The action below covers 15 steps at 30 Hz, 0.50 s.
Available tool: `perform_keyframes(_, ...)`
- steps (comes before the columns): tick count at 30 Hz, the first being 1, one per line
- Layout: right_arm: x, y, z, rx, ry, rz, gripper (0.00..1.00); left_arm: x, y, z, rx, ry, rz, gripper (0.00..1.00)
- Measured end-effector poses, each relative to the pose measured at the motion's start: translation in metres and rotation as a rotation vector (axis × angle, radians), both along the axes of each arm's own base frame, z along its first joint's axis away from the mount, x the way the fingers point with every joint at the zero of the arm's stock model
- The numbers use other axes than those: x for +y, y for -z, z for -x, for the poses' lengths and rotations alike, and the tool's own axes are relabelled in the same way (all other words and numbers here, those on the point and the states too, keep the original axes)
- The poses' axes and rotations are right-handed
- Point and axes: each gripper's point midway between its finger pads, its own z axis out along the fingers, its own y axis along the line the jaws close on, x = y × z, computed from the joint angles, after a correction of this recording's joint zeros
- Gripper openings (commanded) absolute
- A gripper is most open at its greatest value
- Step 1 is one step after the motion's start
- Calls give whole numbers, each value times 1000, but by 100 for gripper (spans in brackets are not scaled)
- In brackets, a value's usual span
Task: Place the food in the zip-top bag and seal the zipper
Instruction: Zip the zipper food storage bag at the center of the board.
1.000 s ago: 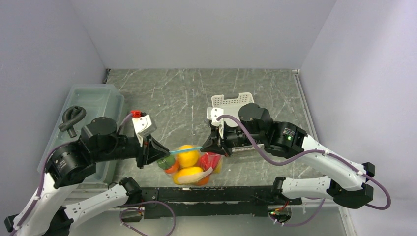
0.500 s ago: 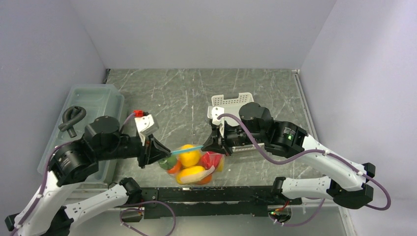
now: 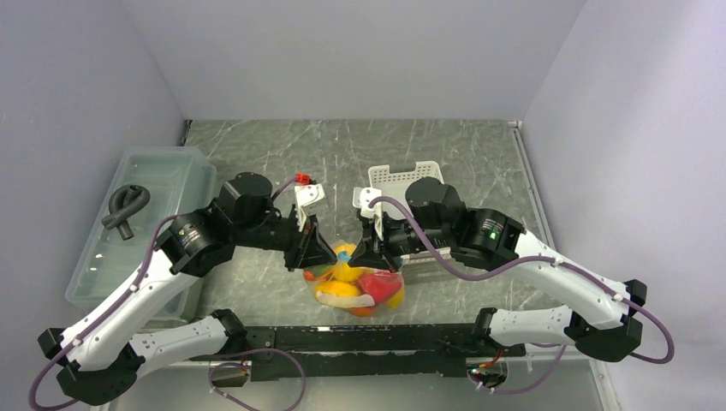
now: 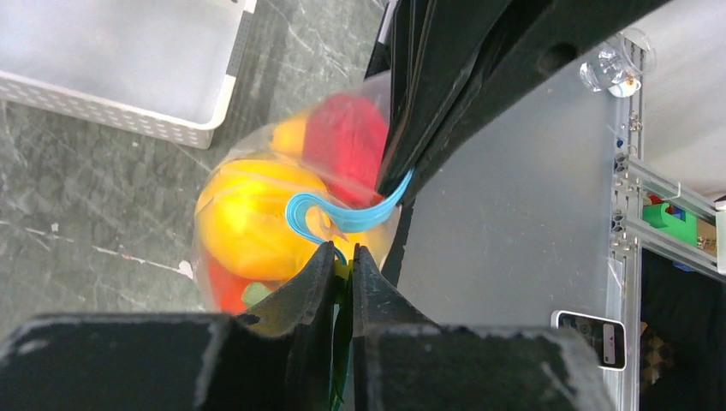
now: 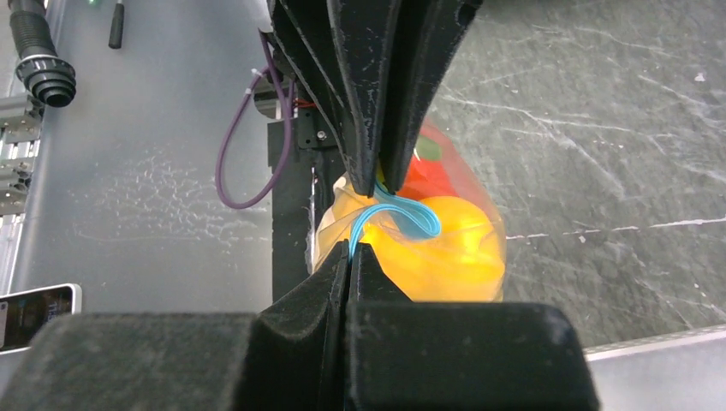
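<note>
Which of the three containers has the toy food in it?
The clear zip-top bag, held by its teal strip between the left gripper and right gripper; the white basket and translucent bin stand apart.

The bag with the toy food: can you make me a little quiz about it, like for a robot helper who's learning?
1. True or false: the food sits inside the zip-top bag.
2. What are the left pincer and the right pincer both shut on? A the zipper; B a spoon; C a cup.
3. Fill in: the zipper's colour is ___.
Key: 1 true; 2 A; 3 blue.
</note>
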Motion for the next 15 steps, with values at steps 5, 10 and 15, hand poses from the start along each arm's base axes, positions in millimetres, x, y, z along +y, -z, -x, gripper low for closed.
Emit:
perform_keyframes(5,1,5,1,6,-9,3,0,-9,-2,-5,-12,13,24,3)
perform_keyframes(10,0,16,0,14,-3,24,0,-12,0,-9,-11,9,19,3)
perform_keyframes(15,-3,32,-2,21,20,45,8,-10,7,-12,-13,-7,-2,3)
